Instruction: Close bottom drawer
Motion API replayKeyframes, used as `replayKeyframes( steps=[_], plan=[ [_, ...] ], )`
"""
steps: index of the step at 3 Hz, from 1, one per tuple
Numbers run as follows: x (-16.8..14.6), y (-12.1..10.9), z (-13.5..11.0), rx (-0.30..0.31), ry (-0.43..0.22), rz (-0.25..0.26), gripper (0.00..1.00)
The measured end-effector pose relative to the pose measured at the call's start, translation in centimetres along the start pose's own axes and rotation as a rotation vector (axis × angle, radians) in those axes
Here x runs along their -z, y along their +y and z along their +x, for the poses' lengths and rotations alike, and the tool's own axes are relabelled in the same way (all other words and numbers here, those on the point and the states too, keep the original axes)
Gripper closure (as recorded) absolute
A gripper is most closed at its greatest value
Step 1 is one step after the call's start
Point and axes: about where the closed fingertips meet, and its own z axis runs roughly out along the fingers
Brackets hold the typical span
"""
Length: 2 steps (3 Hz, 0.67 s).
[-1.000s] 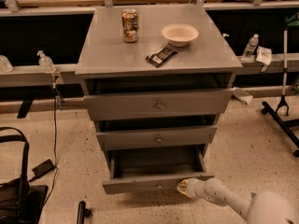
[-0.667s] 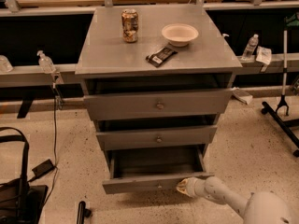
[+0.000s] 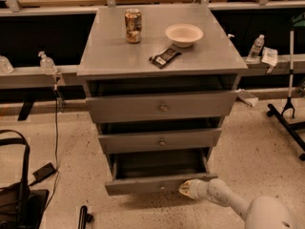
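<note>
**Camera view: bottom drawer open, gripper at its front panel**

Item: bottom drawer (image 3: 143,185). It is the lowest of three grey drawers in the cabinet. It is drawn well out, its dark interior is exposed, and nothing is seen inside. A small round knob (image 3: 162,187) is set at the centre of the front.

Item: gripper (image 3: 187,189). It is placed low at the right part of the drawer front, just right of the knob, and appears to touch the panel. Whether it is apart or together cannot be told. The pale arm (image 3: 224,199) is reached in from the lower right.

Step in hand: this is judged to be the start of the push. Contact is made or nearly made, and the drawer is not yet closed.

Next move: a straight push toward the cabinet is called for, along the line of the slides. Because contact is right of centre, skewing of the drawer is to be guarded against.

Edges: the middle drawer (image 3: 159,140) and top drawer (image 3: 161,106) appear to be set slightly forward above the open box. The gripper is best kept below the middle front.

Open room: bare floor (image 3: 248,147) is available right of the cabinet for the arm. A black bag (image 3: 19,204) on the left and a black stand (image 3: 274,112) on the right are well apart from the push path.
</note>
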Motion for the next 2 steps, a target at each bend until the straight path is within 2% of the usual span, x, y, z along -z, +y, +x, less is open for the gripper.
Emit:
replayKeyframes(
  steps=[2],
  plan=[
    [-0.95, -0.58, 0.19, -0.001, -0.013, 0.0, 1.0]
  ],
)
